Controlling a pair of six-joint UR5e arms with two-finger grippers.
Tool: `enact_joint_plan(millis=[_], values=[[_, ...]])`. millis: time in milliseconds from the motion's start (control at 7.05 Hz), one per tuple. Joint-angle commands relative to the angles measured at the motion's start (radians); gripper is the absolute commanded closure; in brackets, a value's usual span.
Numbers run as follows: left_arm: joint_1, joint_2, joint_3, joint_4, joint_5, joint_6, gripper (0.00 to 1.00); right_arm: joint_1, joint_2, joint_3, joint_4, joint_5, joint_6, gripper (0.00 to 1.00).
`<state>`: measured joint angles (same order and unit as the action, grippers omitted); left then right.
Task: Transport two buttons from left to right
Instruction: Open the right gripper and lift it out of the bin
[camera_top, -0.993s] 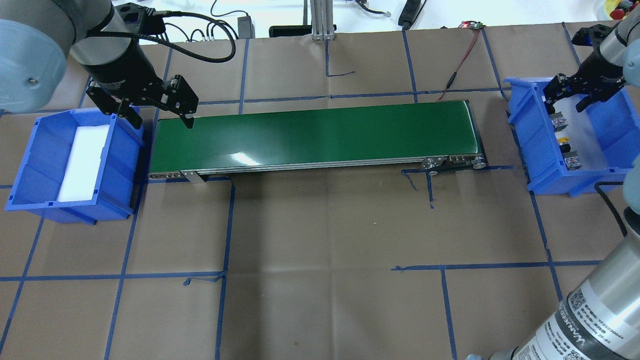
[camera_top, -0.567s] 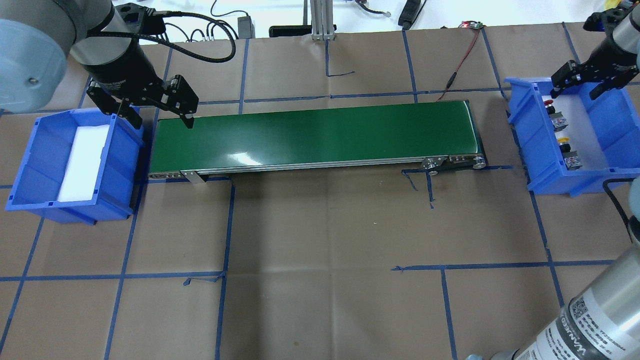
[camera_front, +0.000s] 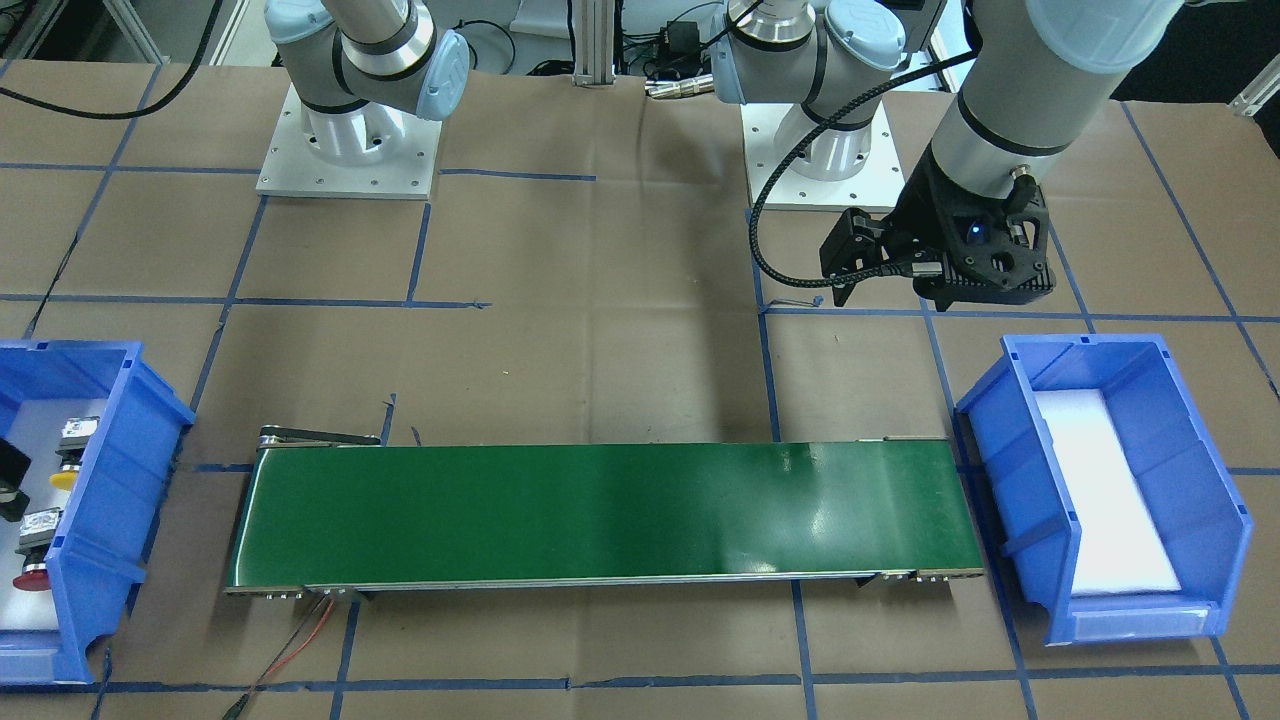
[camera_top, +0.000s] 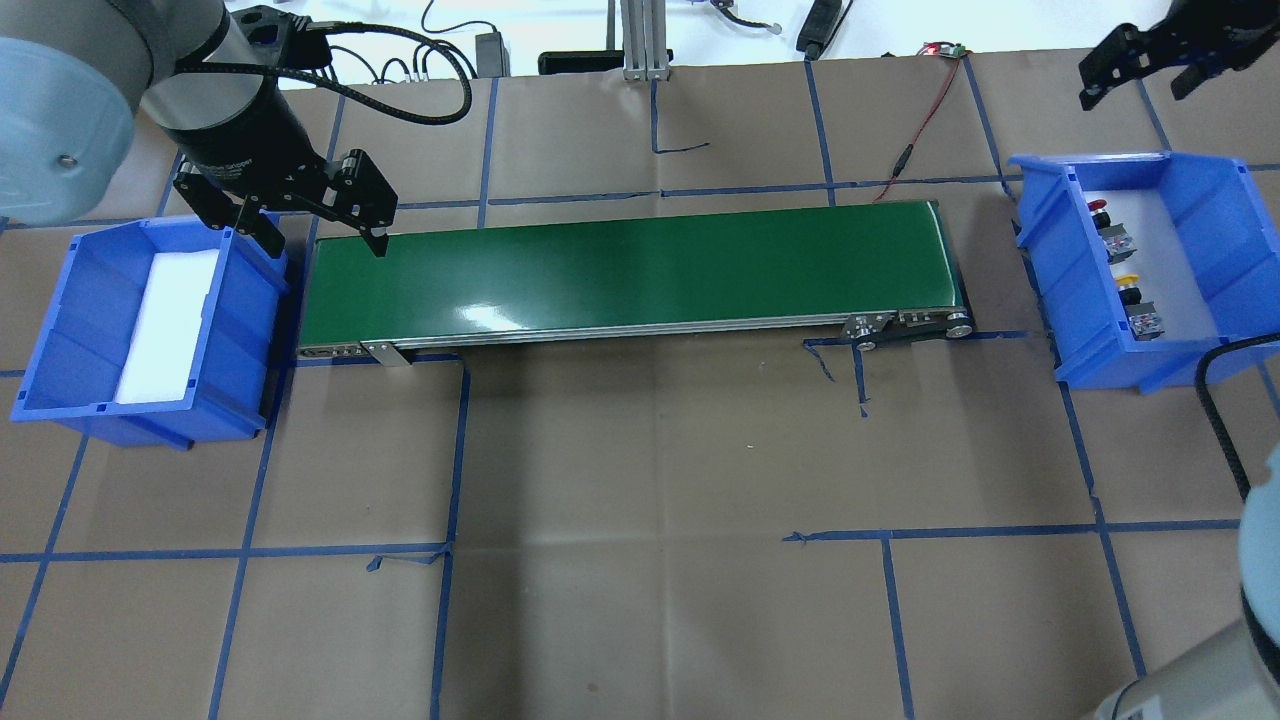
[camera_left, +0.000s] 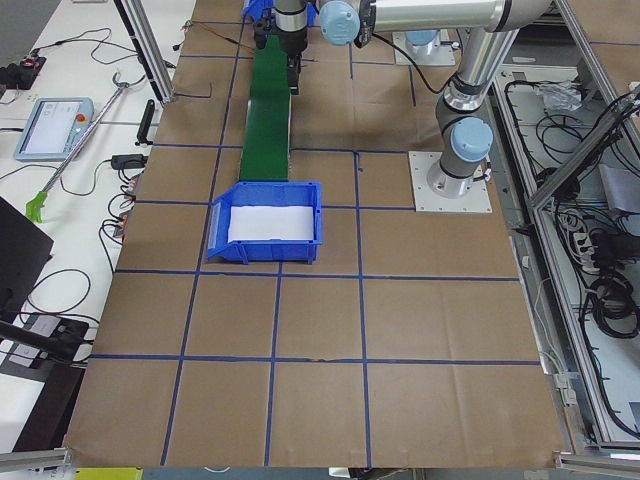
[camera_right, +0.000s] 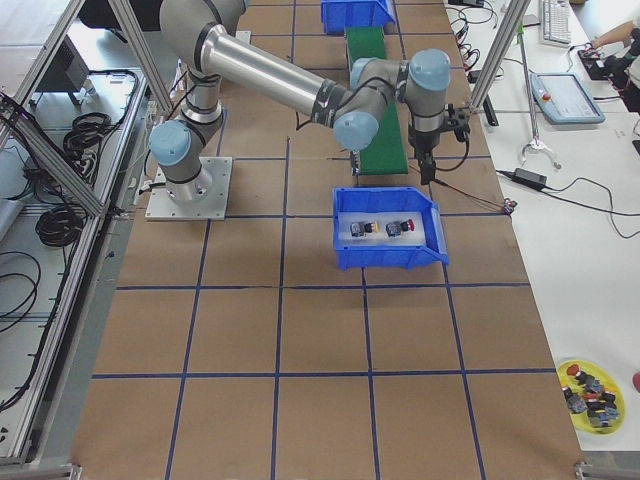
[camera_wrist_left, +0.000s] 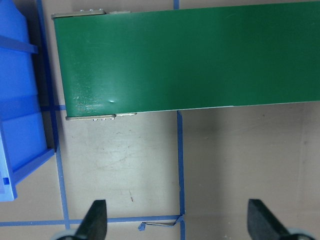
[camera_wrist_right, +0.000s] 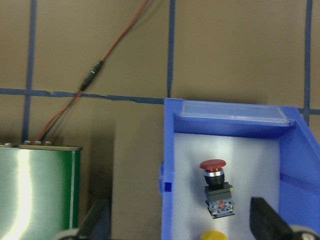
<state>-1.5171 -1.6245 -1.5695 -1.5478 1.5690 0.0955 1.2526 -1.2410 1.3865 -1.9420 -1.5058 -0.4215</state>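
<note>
Off the end of the green conveyor belt, the right blue bin holds both of the task's things. The right gripper hangs just beyond the bin's far wall, jaws apart and empty; the left gripper, likewise spread, is well away. The red button lies nearer the right jaws, cap toward them, with the yellow button behind it.

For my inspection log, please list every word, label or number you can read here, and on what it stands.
Nothing can be read with certainty.
Left wrist: white print, too blurred.
Red button: label on its block, too small.
</note>
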Motion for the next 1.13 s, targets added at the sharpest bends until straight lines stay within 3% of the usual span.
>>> enact_joint_plan(millis=[0,425,709,993], values=[[0.000,0.000,0.000,0.000,-0.001,0.000,0.00,0.185,-0.086,0.006,0.053,-0.002,0.213,0.00],[0.000,-0.002,0.000,0.000,-0.001,0.000,0.00,0.281,-0.219,0.066,0.324,-0.004,0.369,0.00],[0.000,0.000,0.000,0.000,-0.001,0.000,0.00,0.283,-0.406,0.257,0.301,-0.011,0.369,0.00],[0.000,0.000,0.000,0.000,-0.001,0.000,0.00,0.283,-0.442,0.276,0.307,-0.023,0.365,0.00]])
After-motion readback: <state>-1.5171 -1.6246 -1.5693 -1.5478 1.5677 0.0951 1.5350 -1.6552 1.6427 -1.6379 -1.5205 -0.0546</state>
